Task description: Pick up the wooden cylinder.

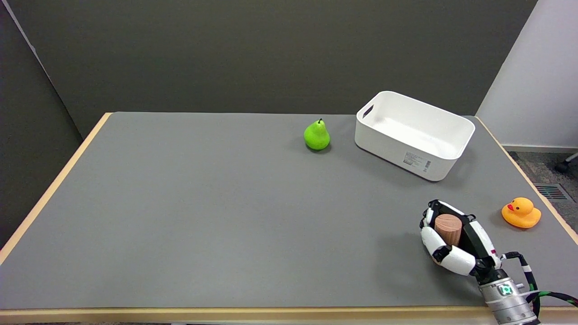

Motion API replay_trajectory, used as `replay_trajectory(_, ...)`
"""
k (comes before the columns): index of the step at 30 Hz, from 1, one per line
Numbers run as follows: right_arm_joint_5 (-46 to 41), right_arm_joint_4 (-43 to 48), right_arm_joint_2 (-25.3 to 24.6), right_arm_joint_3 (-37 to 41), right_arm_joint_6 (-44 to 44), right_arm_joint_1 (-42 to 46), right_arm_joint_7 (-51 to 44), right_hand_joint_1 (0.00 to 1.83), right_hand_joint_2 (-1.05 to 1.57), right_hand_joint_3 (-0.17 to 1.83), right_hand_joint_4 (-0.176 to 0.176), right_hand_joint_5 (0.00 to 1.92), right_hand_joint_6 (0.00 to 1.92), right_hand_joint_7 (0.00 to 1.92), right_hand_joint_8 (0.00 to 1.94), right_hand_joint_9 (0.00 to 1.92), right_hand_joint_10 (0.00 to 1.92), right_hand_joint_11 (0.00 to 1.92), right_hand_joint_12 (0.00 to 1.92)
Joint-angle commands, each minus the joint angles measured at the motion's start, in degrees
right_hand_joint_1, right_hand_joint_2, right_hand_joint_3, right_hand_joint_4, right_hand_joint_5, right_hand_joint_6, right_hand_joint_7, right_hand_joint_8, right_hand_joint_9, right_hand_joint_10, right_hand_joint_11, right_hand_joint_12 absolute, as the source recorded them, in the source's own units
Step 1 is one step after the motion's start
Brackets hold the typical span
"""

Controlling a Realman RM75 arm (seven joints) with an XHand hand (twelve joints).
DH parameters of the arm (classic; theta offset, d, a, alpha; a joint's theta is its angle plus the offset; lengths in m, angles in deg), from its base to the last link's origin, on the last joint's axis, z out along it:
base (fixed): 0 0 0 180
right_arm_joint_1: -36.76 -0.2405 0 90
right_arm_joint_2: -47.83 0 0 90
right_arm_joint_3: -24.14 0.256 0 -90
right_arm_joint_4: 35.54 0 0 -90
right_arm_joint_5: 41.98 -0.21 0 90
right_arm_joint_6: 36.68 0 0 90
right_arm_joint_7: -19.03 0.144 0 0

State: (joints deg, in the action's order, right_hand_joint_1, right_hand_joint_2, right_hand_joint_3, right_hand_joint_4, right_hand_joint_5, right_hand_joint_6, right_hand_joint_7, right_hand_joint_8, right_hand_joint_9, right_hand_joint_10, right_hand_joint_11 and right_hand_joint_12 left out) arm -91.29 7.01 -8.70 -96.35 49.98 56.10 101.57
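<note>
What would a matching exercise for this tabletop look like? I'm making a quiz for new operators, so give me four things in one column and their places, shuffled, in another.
Things:
1. wooden cylinder
2. pear
3. white bin
4. rubber duck

Places:
A. near the table's right edge
B. enclosed by the right hand's fingers
C. far side, just left of the bin
D. far right part of the table, label facing the camera

Pairs: 1-B, 2-C, 3-D, 4-A
</note>
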Motion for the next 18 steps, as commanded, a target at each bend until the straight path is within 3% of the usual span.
replay_trajectory(1, -1.61, 0.79, 0.01, 0.46, -0.47, -1.52, -2.18, 0.85, 0.93, 1.0, 0.025, 0.64, 1.92, 0.85, 1.94, 1.19, 1.92, 0.95, 1.92)
replay_trajectory(13, -0.53, 3.07, 3.91, 5.38, -5.05, -12.0, -5.45, 0.87, 0.87, 1.09, 0.021, 0.68, 1.92, 0.91, 1.94, 1.25, 1.92, 1.01, 1.92)
replay_trajectory(17, 2.04, 7.94, 4.84, 11.35, -11.37, -13.44, -12.16, 0.87, 0.86, 1.1, 0.021, 0.69, 1.92, 0.92, 1.94, 1.26, 1.92, 1.04, 1.92)
replay_trajectory(18, 2.83, 10.05, 4.89, 13.85, -13.85, -13.48, -15.59, 0.95, 0.8, 1.01, 0.023, 0.7, 1.92, 0.93, 1.94, 1.26, 1.92, 1.05, 1.92)
